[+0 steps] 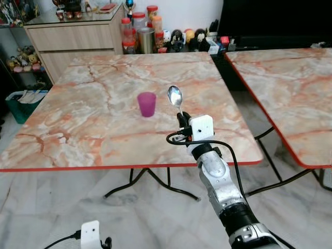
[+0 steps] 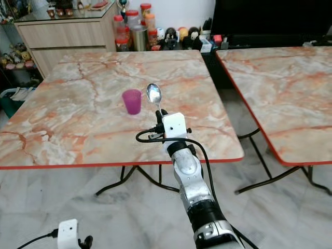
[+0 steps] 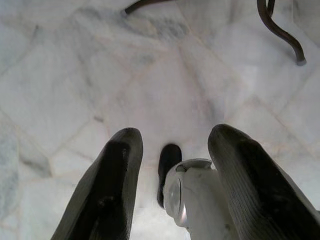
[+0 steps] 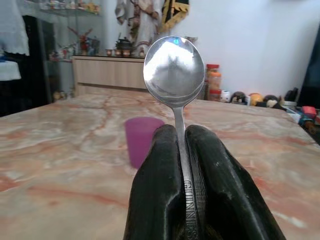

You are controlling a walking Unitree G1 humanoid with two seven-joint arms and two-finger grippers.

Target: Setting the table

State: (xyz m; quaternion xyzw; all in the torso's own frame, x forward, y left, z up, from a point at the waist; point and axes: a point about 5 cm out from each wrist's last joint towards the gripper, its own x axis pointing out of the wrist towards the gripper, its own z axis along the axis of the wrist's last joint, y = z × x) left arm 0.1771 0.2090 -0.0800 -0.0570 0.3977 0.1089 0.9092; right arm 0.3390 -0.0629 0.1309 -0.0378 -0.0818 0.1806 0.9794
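With only the purple cup (image 1: 147,104) standing on the marble table (image 1: 93,129), I judge the setting barely begun: my right gripper (image 1: 182,124) pinches the spoon (image 1: 175,97) upright just right of the cup, not yet laid down, while my left gripper (image 3: 170,170) hangs spread and empty.

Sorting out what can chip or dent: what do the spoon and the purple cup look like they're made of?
Spoon, clamped in the right gripper: polished metal, likely stainless steel, judging by its mirror-like bowl. Purple cup: probably plastic, going by its matte, slightly translucent uniform colour.
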